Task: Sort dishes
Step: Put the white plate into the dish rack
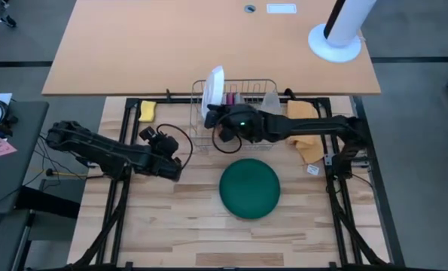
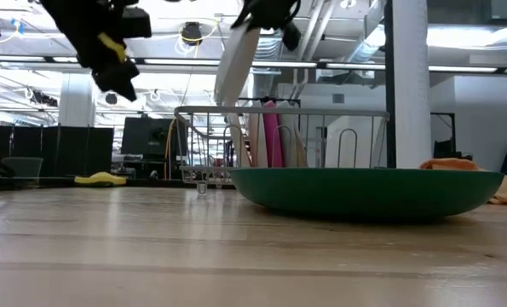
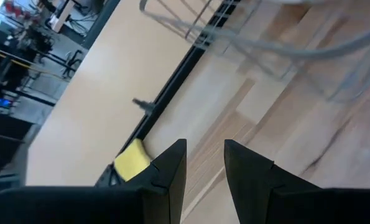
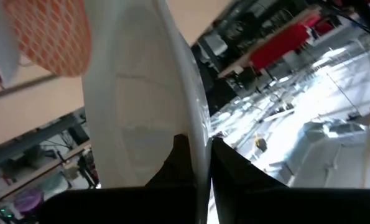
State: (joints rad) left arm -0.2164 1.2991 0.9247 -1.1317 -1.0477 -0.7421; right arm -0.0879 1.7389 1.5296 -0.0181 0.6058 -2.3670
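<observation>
Gripping the white plate (image 4: 141,106) by its rim, the right end effector (image 4: 196,162) holds it above the rack (image 1: 242,94).

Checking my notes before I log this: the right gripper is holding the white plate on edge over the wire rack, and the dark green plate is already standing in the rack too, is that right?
Not quite. The right gripper does grip the white plate on edge over the wire rack, but the dark green plate is not in the rack: the high view shows it lying on the table in front of it.

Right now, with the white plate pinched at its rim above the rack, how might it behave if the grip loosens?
The white plate looks rigid and smooth, so it could slip between the right gripper's fingers. Held on edge by its rim, it would probably swing or tip. It may chip against the wire rack.
</observation>
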